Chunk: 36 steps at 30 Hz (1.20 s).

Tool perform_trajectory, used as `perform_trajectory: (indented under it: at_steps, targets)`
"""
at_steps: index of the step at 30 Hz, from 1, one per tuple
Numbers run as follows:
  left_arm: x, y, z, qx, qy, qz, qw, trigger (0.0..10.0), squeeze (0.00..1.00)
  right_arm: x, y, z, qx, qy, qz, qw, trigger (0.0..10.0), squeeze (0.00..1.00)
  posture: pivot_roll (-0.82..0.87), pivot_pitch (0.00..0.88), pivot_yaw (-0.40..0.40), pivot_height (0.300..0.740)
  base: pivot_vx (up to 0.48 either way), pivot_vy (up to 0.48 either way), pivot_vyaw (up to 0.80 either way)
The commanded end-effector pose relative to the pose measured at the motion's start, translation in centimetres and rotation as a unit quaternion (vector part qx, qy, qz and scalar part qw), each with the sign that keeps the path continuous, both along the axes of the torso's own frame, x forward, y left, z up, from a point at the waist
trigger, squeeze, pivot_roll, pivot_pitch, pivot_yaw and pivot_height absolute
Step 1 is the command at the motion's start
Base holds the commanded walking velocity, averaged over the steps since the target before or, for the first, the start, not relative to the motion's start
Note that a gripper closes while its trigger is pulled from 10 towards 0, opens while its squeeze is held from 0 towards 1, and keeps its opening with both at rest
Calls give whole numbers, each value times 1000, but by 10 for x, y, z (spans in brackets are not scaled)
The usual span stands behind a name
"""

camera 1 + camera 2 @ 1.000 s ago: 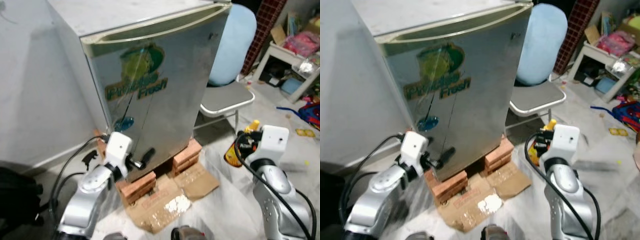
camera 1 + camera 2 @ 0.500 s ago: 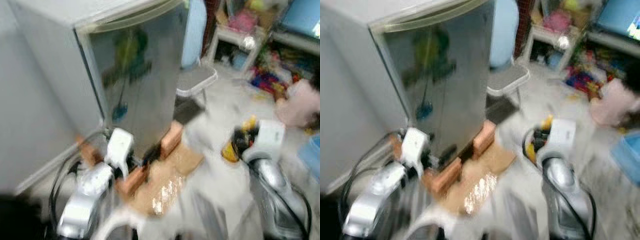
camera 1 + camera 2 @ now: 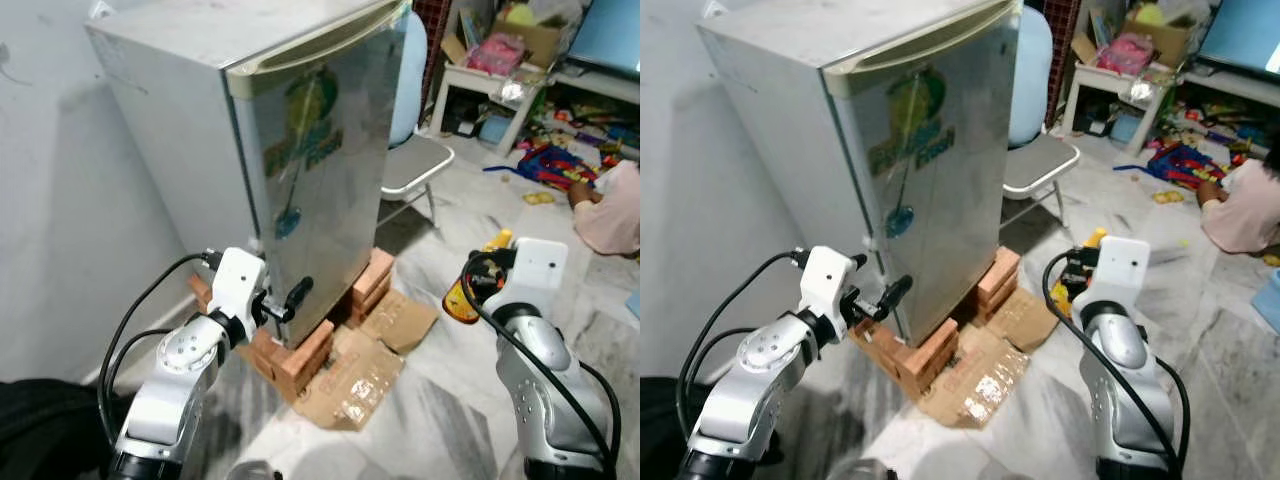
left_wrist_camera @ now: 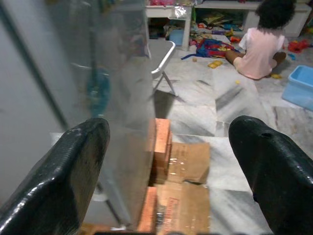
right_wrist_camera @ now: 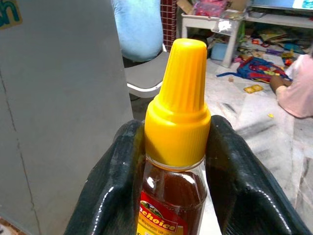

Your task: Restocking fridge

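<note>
A small silver fridge (image 3: 310, 170) with a green sticker on its shut door stands on red bricks (image 3: 300, 360) against the wall. My left gripper (image 3: 292, 297) is open, its black fingers (image 4: 73, 166) low by the door's near corner. My right gripper (image 3: 470, 285) is shut on a honey bottle (image 5: 173, 161) with a yellow cap (image 5: 178, 103), held upright off to the right of the fridge.
Flattened cardboard (image 3: 360, 360) lies on the marble floor before the bricks. A chair with a light blue back (image 3: 410, 150) stands right of the fridge. A person in pink (image 3: 1250, 200) sits on the floor among toys, near a white shelf (image 3: 500, 85).
The camera has swung and steadied, so the whole scene shifted and sharpened. Both grippers have moved and turned, and the bottle stays in the right one.
</note>
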<state>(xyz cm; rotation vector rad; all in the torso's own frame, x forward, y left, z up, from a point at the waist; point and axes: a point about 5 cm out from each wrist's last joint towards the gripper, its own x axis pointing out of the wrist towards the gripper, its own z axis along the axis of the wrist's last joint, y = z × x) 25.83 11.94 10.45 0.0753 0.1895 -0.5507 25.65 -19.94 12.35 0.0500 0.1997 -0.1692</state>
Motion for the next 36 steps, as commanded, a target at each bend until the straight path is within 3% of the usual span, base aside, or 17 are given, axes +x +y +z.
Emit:
perform_trajectory:
  at_steps: [1,10,16,25,36]
  targets:
    - [0,4,0,7,-3,6,1000,10000,0,6,7,9,5,-23,7,1000,10000,0,17,0,-14,740,0,480,-519]
    - [-5,3,-4,2,-9,16,1000,10000,0,6,5,6,7,-18,1,1000,10000,0,20,0,-20,740,0,320,-537]
    - [3,11,-1,5,-40,65,997,10000,0,7,4,3,7,-13,4,1000,10000,0,14,0,-29,740,0,0,-524]
    - [15,19,6,-17,-51,90,994,10000,0,6,4,2,9,-14,6,1000,10000,0,5,0,-31,740,120,0,-649]
    - [17,20,7,-27,-62,102,992,10000,0,5,5,3,11,-14,8,1000,10000,0,1,0,-25,740,130,347,0]
